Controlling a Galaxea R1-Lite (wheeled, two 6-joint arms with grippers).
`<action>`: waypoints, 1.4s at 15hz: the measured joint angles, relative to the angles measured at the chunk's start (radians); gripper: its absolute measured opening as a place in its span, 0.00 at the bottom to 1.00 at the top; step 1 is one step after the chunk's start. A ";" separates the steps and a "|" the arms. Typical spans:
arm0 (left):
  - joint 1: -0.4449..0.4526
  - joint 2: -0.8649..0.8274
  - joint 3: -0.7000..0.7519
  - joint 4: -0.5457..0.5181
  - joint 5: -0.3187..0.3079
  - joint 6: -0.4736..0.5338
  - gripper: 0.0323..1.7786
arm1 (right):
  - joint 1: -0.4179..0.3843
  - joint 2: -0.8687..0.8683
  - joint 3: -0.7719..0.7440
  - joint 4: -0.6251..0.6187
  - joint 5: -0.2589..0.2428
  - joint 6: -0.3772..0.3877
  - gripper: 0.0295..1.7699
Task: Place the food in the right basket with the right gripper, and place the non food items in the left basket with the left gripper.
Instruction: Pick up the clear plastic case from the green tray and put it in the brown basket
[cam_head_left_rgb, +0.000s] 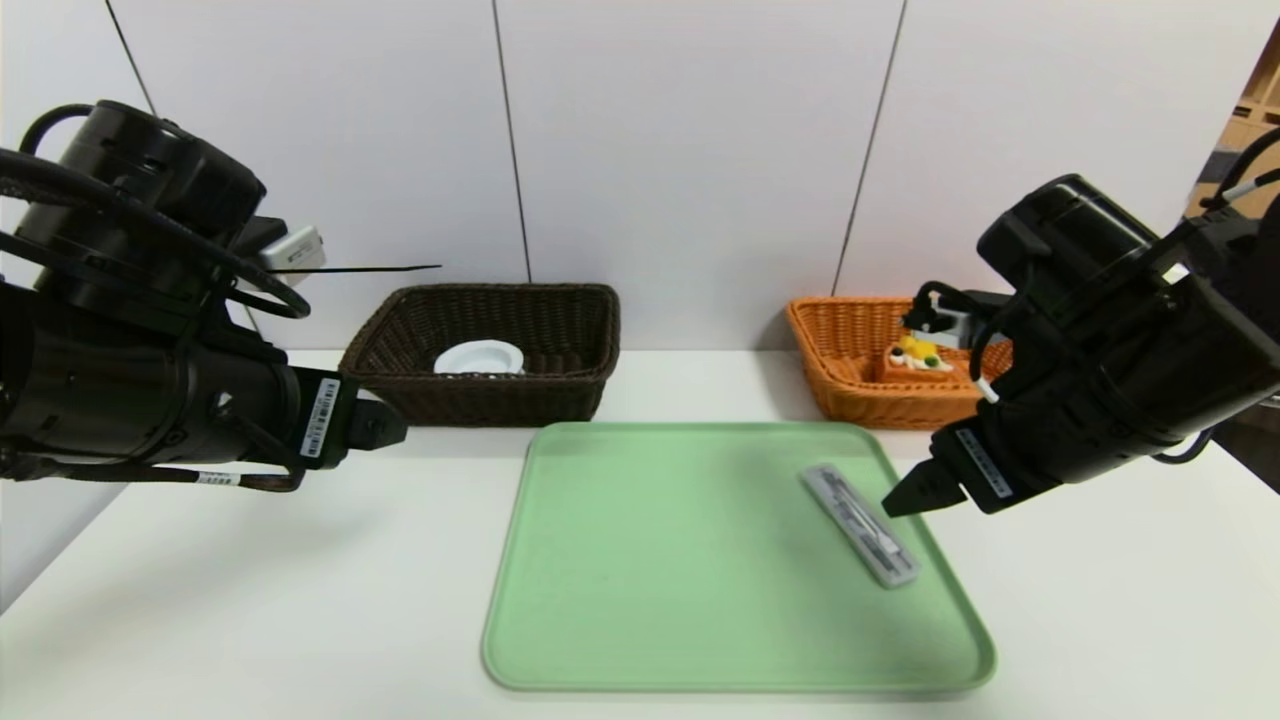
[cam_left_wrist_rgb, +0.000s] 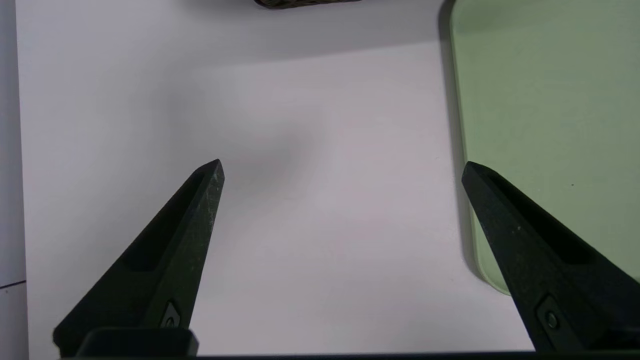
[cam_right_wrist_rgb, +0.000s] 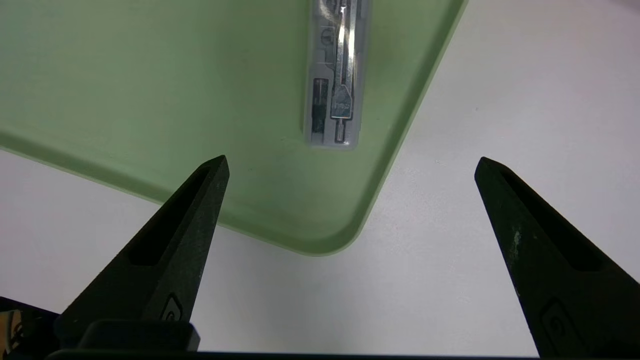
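A long grey clear-lidded case with metal tools (cam_head_left_rgb: 860, 524) (cam_right_wrist_rgb: 336, 80) lies slantwise on the right part of the green tray (cam_head_left_rgb: 640, 560) (cam_right_wrist_rgb: 125, 100) (cam_left_wrist_rgb: 550, 100). The dark brown left basket (cam_head_left_rgb: 480, 350) holds a white dish (cam_head_left_rgb: 480, 358). In the orange right basket (cam_head_left_rgb: 860, 355) sits a piece of food, orange with yellow and white on top (cam_head_left_rgb: 915, 362). My right gripper (cam_head_left_rgb: 905, 498) (cam_right_wrist_rgb: 350, 165) hangs open above the tray's right edge, just right of the case, holding nothing. My left gripper (cam_head_left_rgb: 385, 428) (cam_left_wrist_rgb: 342, 167) stands open and empty over bare table, left of the tray.
The white table (cam_head_left_rgb: 250, 600) runs to a white panelled wall (cam_head_left_rgb: 680, 150) behind both baskets. A corner of the brown basket (cam_left_wrist_rgb: 300, 2) shows in the left wrist view. The tray's near right corner (cam_right_wrist_rgb: 325, 245) shows in the right wrist view.
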 joint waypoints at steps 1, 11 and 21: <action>0.000 -0.009 0.007 0.000 0.001 -0.011 0.95 | 0.000 0.013 0.000 0.000 0.000 -0.001 0.96; 0.062 -0.126 0.085 0.001 0.003 -0.045 0.95 | 0.060 0.139 -0.029 -0.009 0.005 0.002 0.96; 0.102 -0.166 0.147 -0.009 0.024 -0.021 0.95 | 0.068 0.252 -0.089 -0.009 0.003 0.006 0.96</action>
